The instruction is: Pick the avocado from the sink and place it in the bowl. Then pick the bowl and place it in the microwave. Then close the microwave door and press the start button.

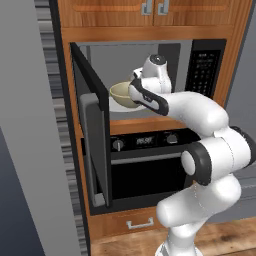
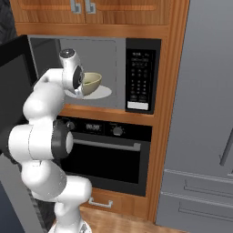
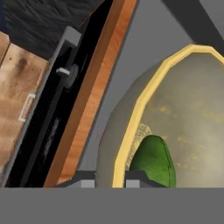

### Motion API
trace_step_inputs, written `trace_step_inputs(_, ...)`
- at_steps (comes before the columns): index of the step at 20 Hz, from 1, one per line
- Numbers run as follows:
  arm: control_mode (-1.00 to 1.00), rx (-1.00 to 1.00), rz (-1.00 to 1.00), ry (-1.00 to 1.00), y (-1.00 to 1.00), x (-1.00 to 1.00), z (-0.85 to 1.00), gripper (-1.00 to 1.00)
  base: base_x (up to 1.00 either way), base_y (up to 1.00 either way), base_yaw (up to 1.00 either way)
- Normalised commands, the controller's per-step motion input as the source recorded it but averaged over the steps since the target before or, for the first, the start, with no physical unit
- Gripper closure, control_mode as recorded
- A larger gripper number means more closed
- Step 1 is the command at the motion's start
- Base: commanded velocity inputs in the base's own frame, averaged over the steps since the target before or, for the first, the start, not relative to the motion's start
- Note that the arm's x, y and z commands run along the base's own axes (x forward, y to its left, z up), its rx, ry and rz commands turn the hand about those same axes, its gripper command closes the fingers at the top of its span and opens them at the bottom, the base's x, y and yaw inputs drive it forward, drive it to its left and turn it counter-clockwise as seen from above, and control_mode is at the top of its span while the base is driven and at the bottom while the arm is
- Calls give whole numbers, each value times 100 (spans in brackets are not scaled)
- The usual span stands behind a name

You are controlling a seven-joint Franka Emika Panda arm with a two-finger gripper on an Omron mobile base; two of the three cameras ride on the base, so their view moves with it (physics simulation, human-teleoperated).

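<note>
The beige bowl (image 1: 121,95) (image 2: 93,82) sits inside the open microwave (image 1: 125,57) (image 2: 107,54), tilted a little over the white plate (image 2: 103,93). I cannot tell whether it touches the plate. My gripper (image 3: 111,183) (image 2: 83,84) is shut on the bowl's near rim, one fingertip (image 3: 86,182) outside and the other inside. The bright green avocado (image 3: 153,159) lies in the bowl (image 3: 197,109) just past the fingertips. The microwave door (image 1: 93,140) (image 2: 13,68) stands wide open to the left. The keypad panel (image 1: 204,70) (image 2: 139,75) is at the right.
A black oven (image 1: 145,170) (image 2: 109,154) with knobs and a horizontal handle sits right under the microwave. Wooden cabinets frame both. A grey fridge (image 2: 205,113) stands to the right. My arm reaches in between the open door and the keypad.
</note>
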Motion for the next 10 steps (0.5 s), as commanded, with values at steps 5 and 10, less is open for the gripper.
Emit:
trace_step_inputs(5, -100, 0, 0, 3, 11, 84, -19, 100, 0, 0, 0)
trace_step_inputs(10, -100, 0, 0, 3, 11, 68, -43, 100, 0, 0, 0)
